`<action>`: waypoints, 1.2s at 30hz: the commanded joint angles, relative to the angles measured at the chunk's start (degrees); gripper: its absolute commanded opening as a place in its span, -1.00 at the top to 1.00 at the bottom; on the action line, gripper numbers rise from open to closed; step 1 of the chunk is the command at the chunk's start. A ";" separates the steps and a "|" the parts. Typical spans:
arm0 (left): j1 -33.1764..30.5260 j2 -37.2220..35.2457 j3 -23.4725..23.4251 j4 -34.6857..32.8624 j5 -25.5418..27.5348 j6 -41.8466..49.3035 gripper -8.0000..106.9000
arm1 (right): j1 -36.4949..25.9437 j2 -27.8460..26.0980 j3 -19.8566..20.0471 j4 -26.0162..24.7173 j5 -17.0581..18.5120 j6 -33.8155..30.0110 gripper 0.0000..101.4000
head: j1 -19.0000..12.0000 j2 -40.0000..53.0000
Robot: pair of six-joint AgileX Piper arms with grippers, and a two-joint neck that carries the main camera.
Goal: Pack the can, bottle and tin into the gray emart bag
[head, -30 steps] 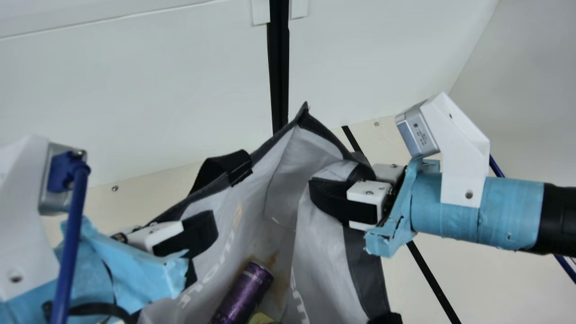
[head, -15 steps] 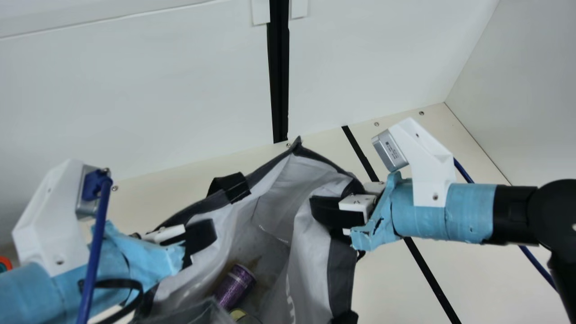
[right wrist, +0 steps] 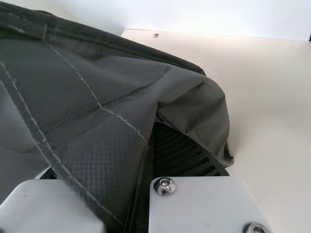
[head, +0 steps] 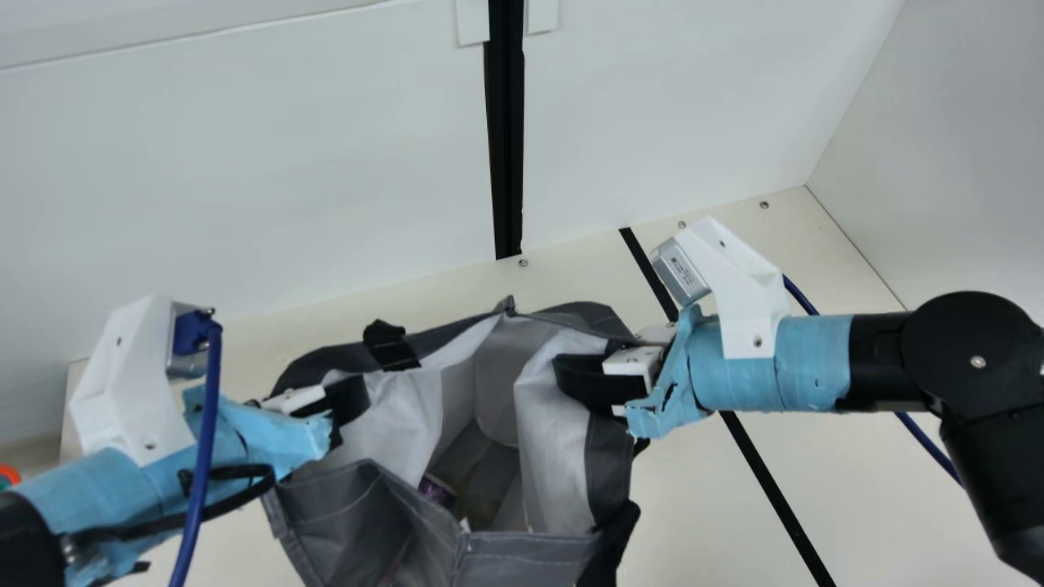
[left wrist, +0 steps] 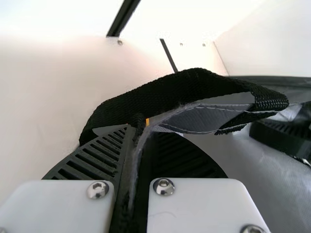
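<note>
Gray fabric emart bag [head: 556,477] is gaping over the cream bench [head: 824,489], and your black-fingered left claw [left wrist: 141,138] is pinching its rim; your black-fingered right claw [right wrist: 151,128] is gripping the rim opposite. Down inside, the shiny purple can [head: 436,491] is lying partly hidden; you're not able to tell what's beside it. Careful: if you're pulling unevenly, thin fabric could be slipping free, the bag tipping and the can rolling out.

bag [head: 342,505]: matt gray cloth | handle [left wrist: 180,85]: rough black webbing | fingers [left wrist: 97,158]: matt, ribbed | screw [left wrist: 164,187]: glossy metal
</note>
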 commanded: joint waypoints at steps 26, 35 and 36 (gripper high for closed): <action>0.70 2.11 -2.17 -0.02 -2.69 3.20 0.68 | 0.16 1.52 -1.42 -0.79 0.27 -1.42 1.00 | -1.30 -0.05; 0.70 2.11 -2.17 -0.02 -2.69 3.20 0.27 | 0.16 1.52 -1.42 -0.86 0.27 -1.42 1.00 | -1.30 -0.05; 0.70 2.11 -2.17 -0.02 -2.69 3.20 0.21 | 0.16 1.52 -1.42 -0.86 0.27 -1.42 1.00 | -1.30 -0.05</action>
